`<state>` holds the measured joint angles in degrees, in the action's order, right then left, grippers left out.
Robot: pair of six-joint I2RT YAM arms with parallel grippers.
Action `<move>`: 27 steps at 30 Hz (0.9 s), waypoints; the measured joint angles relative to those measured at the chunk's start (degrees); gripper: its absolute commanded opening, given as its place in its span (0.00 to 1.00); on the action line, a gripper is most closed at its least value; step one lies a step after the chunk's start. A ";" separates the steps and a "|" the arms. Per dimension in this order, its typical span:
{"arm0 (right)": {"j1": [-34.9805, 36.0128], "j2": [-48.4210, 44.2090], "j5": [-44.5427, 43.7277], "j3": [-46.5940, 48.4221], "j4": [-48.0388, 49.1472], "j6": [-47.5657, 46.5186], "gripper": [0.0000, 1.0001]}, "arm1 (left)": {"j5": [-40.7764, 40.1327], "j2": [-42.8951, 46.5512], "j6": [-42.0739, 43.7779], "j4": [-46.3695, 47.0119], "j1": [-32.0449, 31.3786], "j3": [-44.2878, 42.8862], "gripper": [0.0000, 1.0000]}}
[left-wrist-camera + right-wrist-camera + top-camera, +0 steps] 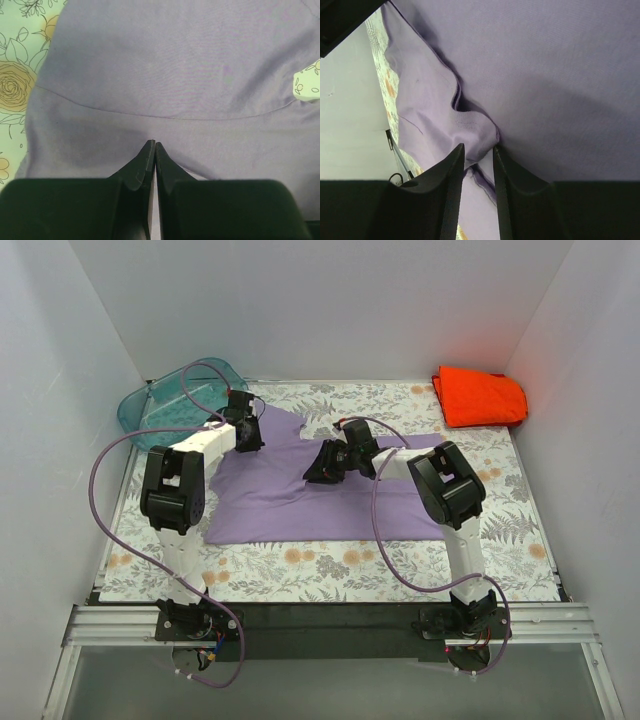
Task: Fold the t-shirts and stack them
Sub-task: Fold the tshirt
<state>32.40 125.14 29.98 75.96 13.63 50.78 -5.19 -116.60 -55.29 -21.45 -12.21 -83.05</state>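
The left arm (190, 452) reached toward 2 o'clock, and the left pincer (152, 146) was fully closed, fingertips touching. The right arm (447, 488) bent toward 9 o'clock; the right pincer (478, 150) was closing on a fold of the lavender t-shirt (545, 75).

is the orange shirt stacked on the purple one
No, the orange shirt lies folded at the far right corner, well apart from the purple shirt spread out in the middle.
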 measured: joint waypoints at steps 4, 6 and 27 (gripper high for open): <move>0.04 0.61 -0.24 0.50 0.11 -0.11 0.25 | -0.31 0.28 0.02 -0.07 0.00 -0.33 0.00; 0.04 0.90 -0.37 0.76 0.13 -0.28 0.18 | -0.42 0.33 0.02 -0.13 0.00 -0.37 0.00; 0.02 1.90 -0.59 5.97 -0.07 -7.89 0.12 | -4.90 1.92 -0.22 -0.63 0.31 -1.29 0.00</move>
<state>32.42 127.04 29.39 81.93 13.56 42.89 -10.09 -114.67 -55.51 -22.09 -11.90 -84.33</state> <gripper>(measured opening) 0.112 0.007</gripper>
